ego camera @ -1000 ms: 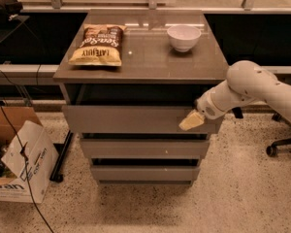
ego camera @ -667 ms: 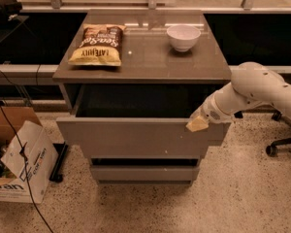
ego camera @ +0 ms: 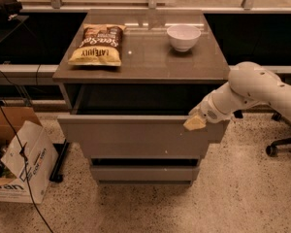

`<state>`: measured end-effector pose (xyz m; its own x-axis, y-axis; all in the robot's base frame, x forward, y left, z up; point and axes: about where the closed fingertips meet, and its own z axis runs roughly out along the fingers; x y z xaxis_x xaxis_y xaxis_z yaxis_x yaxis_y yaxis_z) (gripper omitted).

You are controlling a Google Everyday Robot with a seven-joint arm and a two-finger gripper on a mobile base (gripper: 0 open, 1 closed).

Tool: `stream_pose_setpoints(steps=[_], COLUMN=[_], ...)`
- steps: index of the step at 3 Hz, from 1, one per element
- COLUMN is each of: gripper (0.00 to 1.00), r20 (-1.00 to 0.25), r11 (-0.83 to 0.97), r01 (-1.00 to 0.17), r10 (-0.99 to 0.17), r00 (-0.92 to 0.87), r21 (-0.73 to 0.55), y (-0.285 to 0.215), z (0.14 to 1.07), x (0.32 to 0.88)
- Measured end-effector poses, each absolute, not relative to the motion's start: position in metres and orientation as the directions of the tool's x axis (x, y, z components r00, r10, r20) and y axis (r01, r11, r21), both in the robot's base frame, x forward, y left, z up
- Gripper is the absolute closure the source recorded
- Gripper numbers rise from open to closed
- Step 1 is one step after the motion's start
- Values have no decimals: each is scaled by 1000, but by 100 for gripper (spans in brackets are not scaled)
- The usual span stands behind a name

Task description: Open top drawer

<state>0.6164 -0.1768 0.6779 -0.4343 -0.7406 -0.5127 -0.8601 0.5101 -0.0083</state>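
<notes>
A: Where's the drawer?
B: The drawer [ego camera: 136,137] is topmost in the cabinet [ego camera: 145,57] and juts partway out, its dark box showing. The gripper [ego camera: 195,123] is at the cabinet's front right, on the drawer's upper edge. I can't tell whether it's clamped.
A: Which step?
B: The pull is over, I'd judge. Next is letting go of the drawer.

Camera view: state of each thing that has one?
Top drawer: pulled partway out, open.
Lower drawer: pushed in.
Gripper: at the top drawer's front, right end.
Chip bag: lying flat on the cabinet top.
Bowl: upright on the cabinet top.
Cardboard box: flap open.
</notes>
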Motion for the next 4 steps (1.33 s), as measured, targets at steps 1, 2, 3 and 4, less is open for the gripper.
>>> stream_pose_setpoints(steps=[1, 2, 3, 4], gripper=[9, 0, 0, 18], r20=[-509, -503, -499, -483], r11=[499, 491, 479, 467], r01=[-867, -871, -877, -880], r10=[-751, -755, -752, -755], r00=[-421, -420, -432, -444], r21=[-20, -10, 36, 79], y=[-172, -171, -176, -186], z=[676, 671, 665, 663], x=[619, 616, 612, 604])
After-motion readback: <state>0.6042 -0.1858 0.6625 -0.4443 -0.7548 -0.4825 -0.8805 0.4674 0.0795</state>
